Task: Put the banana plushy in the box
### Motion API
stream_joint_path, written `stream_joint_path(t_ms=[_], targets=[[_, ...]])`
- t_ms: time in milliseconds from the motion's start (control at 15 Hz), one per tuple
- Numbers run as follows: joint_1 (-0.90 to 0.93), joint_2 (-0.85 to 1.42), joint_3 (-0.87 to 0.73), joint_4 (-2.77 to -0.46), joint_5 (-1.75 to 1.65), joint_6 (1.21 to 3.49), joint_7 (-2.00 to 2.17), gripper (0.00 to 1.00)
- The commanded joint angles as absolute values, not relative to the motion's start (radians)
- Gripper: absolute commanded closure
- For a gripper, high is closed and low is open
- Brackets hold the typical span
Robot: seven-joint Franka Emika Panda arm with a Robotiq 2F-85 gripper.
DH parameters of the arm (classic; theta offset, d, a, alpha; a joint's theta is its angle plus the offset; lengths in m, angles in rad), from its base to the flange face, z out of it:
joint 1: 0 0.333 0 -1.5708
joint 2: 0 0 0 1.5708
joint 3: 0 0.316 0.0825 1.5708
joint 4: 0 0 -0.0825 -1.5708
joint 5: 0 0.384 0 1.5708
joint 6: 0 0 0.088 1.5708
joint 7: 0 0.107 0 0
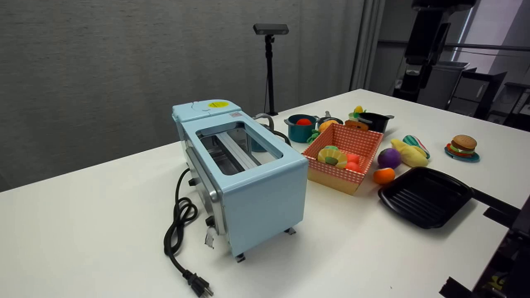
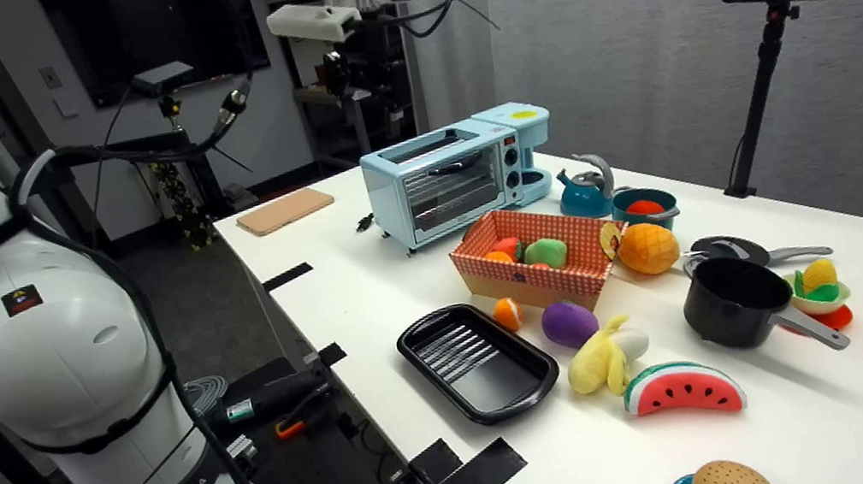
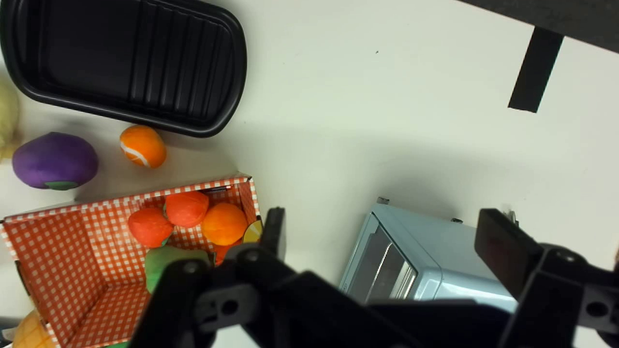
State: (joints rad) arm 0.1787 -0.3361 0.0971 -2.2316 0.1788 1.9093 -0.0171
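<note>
In an exterior view, the banana plushy lay on the white bench, outside the box and just beside a purple eggplant; a black pan sat nearer the camera.

In an exterior view, the banana plushy lay between the eggplant and a watermelon slice, while the box held several soft toys, the light-blue toaster beyond it.

In the wrist view, the gripper was spread wide above the bench, with nothing in its grasp; part of the banana plushy showed at the left edge.
</note>
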Motion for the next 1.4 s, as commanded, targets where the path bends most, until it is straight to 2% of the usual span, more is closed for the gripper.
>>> stream_joint_path(t_ms=[0,733,1333], targets=[[0.168,-0.336,0.107,-2.229,0.182,1.906,-0.019,0.00],[0.157,-0.341,0.094,-2.251,0.203,1.957,-0.019,0.00],[0.107,-0.359,0.009,-2.324,0.288,2.152,-0.037,0.00]])
